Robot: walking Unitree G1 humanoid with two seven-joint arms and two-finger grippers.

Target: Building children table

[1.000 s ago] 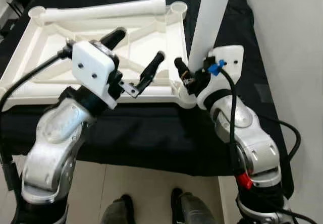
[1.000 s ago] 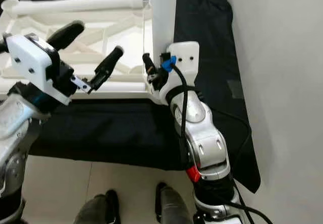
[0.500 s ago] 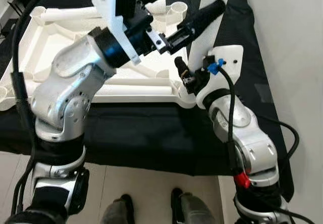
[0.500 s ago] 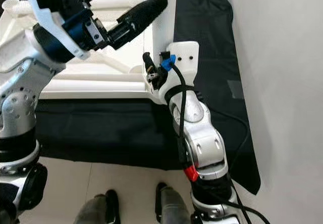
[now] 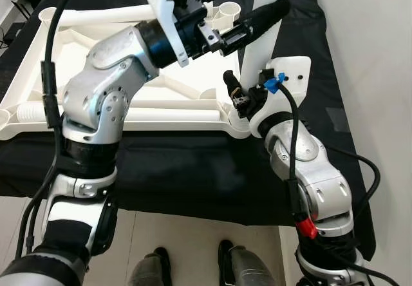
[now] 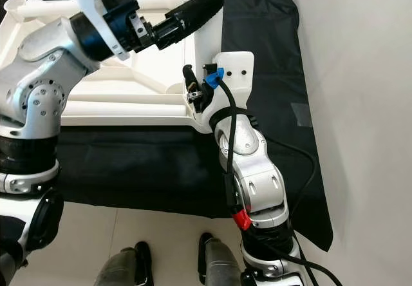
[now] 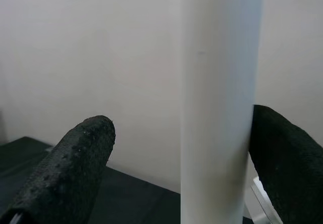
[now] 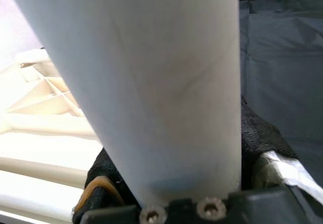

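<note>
I'm seating the white table leg (image 5: 267, 25) upright in the near right corner socket of the upturned tabletop (image 5: 38, 99): my right gripper (image 5: 239, 100) clamps its base, my left gripper (image 7: 176, 158) straddles it spread, so next I'd close left and press down.

Indoor room — tiled floor (image 5: 187, 234), plain wall (image 5: 367, 41), black cloth (image 5: 193, 170).

I count one white tabletop (image 5: 38, 73) lying upside down, three table legs (one upright (image 5: 267, 15), two lying: (image 5: 116, 15) and (image 5: 129, 113)), two pincers, left (image 5: 248, 9) and right (image 5: 248, 93), one black cloth (image 5: 193, 170), and two shoes (image 5: 193, 266).
</note>
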